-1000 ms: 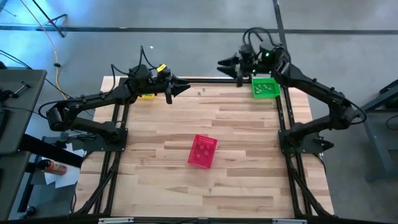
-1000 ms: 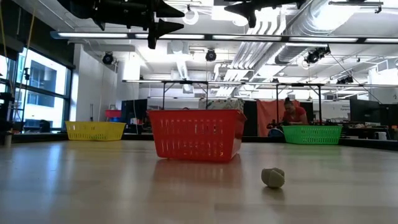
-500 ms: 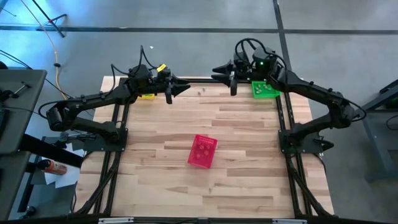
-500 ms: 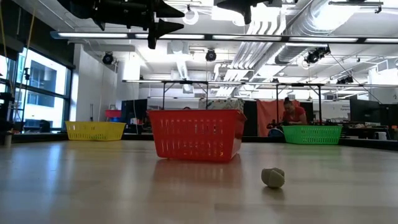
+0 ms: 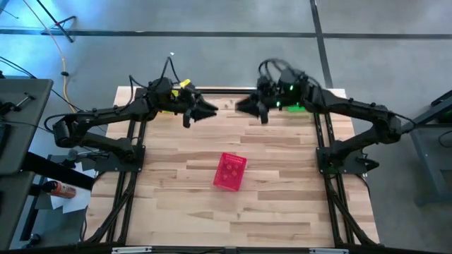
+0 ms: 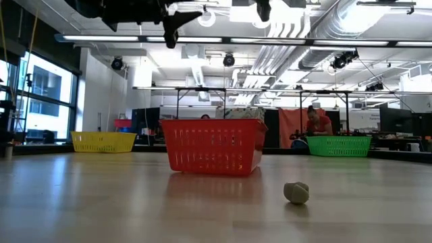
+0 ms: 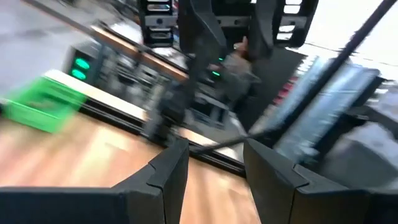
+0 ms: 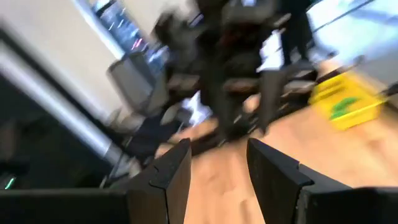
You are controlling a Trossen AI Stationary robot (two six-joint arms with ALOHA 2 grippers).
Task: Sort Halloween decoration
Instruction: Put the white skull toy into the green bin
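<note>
Both arms are dark, near-black, built of slim angular links joined by rounded housings. The left arm carries looping black cables and a small yellow tag by its wrist. The right arm has a bundle of curled black cables above its wrist and a small green light glowing there. The left gripper and right gripper each show two flat, matte dark fingers with bevelled edges.

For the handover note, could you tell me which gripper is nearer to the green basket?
The right gripper: it hovers high over the far middle of the table, well left of the green basket. The left gripper hangs farther off, near the yellow basket, both empty and open.
</note>
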